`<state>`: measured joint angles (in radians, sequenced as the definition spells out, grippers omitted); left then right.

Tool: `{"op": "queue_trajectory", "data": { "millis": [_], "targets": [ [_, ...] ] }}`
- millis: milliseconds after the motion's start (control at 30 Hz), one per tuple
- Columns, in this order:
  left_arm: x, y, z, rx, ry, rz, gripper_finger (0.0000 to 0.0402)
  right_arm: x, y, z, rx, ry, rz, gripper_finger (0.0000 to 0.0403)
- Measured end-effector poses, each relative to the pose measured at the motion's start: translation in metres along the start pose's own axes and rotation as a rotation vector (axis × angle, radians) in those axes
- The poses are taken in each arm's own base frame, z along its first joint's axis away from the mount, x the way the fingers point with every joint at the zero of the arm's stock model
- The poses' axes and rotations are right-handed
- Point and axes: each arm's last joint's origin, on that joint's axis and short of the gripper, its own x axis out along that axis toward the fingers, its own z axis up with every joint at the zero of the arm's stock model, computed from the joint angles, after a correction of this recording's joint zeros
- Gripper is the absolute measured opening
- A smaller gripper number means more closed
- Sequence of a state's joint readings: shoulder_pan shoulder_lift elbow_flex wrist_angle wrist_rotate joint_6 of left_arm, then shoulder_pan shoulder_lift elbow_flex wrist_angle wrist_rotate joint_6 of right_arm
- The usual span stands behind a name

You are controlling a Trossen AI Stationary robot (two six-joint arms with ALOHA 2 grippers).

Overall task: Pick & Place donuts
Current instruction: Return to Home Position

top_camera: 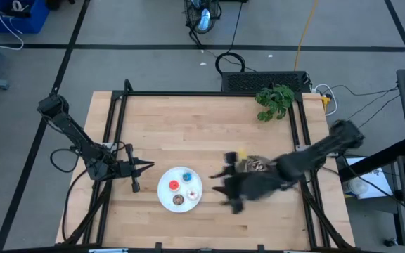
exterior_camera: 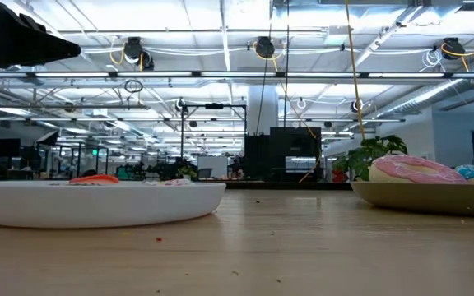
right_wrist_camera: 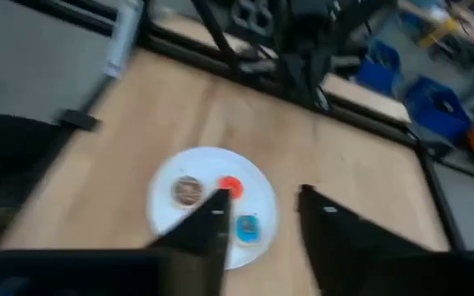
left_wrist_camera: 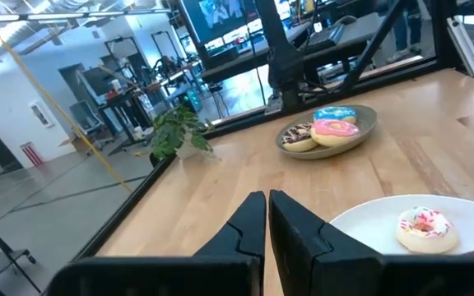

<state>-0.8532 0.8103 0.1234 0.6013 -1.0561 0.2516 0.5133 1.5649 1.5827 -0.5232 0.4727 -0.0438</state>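
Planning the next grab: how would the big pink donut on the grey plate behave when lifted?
Probably light: the pink donut looks like a toy ring. Lying flat in the grey plate, it should not roll. Beside the blue donut and chocolate donut, lifting it may nudge them.

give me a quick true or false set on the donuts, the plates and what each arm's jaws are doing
1. Four mini donuts lie on the white plate. True.
2. The grey plate holds nothing. False: a pink donut, a blue donut and a chocolate donut lie on it.
3. The left arm has its jaws wide open. False: they are shut together, holding nothing.
4. The right arm has its jaws apart and holds no donut. True.
5. The plant stands apart from both plates. True.
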Motion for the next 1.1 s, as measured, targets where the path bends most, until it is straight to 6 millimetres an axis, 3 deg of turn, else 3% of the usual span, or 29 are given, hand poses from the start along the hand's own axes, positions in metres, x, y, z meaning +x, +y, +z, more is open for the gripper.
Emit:
{"op": "queue_trajectory", "data": {
  "millis": [133, 333, 433, 600, 833, 1100],
  "targets": [
    [0.0, 0.0, 0.0, 0.012, 0.001, 0.008, 0.0026, -0.048, 0.0, -0.028, 0.046, -0.141, 0.059, 0.0017],
    [-0.001, 0.008, 0.011, -0.094, -0.024, 0.166, 0.0026, -0.092, -0.021, -0.105, 0.158, -0.389, 0.064, 0.0007],
    [-0.001, 0.008, 0.014, -0.088, -0.062, 0.108, 0.0026, -0.099, -0.033, -0.155, 0.265, -0.532, -0.008, 0.0002],
    [-0.001, 0.006, 0.015, -0.036, -0.084, 0.05, 0.0026, -0.094, -0.039, -0.225, 0.335, -0.579, 0.002, 0.0001],
    [-0.007, 0.007, 0.021, -0.015, -0.119, 0.037, 0.0015, -0.102, -0.04, -0.262, 0.312, -0.743, 0.038, 0.0],
    [-0.011, 0.024, 0.01, -0.046, -0.124, 0.111, 0.0003, -0.099, -0.037, -0.287, 0.206, -0.718, 0.002, 0.0]
  ]
}}
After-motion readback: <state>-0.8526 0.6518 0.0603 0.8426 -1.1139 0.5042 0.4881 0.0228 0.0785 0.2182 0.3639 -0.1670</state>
